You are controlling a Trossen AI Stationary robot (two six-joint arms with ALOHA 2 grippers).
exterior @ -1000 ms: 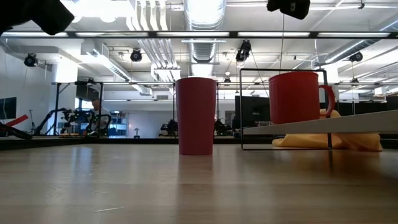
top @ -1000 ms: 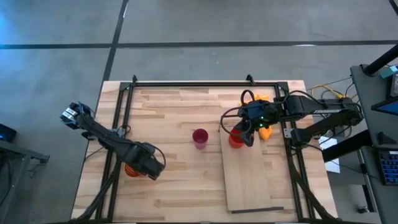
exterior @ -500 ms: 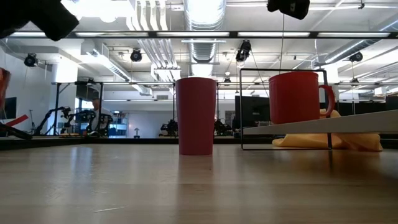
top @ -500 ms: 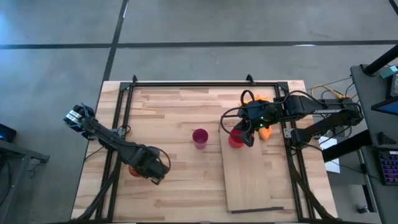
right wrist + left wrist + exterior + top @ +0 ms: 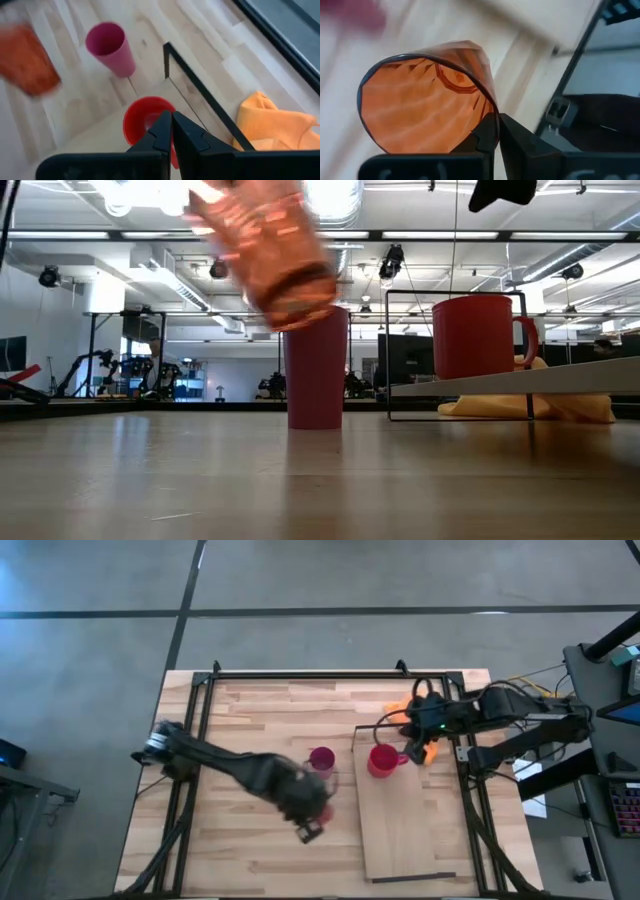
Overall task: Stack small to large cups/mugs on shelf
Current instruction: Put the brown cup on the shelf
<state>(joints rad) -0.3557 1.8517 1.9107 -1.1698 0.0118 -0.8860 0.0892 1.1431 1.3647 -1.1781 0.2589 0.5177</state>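
Observation:
My left gripper (image 5: 306,822) is shut on the orange-red translucent cup (image 5: 425,100), lifted near the table's middle, just in front of the magenta cup (image 5: 321,759). In the low view the orange cup (image 5: 270,255) is blurred, tilted and high above the table. The magenta cup stands upright on the tabletop (image 5: 316,368). The red mug (image 5: 381,760) stands on the shelf (image 5: 410,835) at its far left corner, handle toward the right. My right gripper (image 5: 171,119) is shut and empty, above and to the right of the mug (image 5: 147,120). My left gripper pinches the orange cup's wall at the rim (image 5: 487,111), one finger inside the cup and one outside. The cup is lifted clear of the table and tilted, its open mouth toward the wrist camera.
An orange cloth (image 5: 426,751) lies under the shelf's far right part, by my right gripper; it also shows in the right wrist view (image 5: 272,125). A dark metal frame (image 5: 300,674) runs around the table. The shelf's near half is bare wood.
My left gripper has swept fast from the table's near left toward its middle, carrying the orange cup up and over beside the magenta cup. My right gripper has drawn away from above the red mug toward the table's right edge; the mug stays on the shelf.

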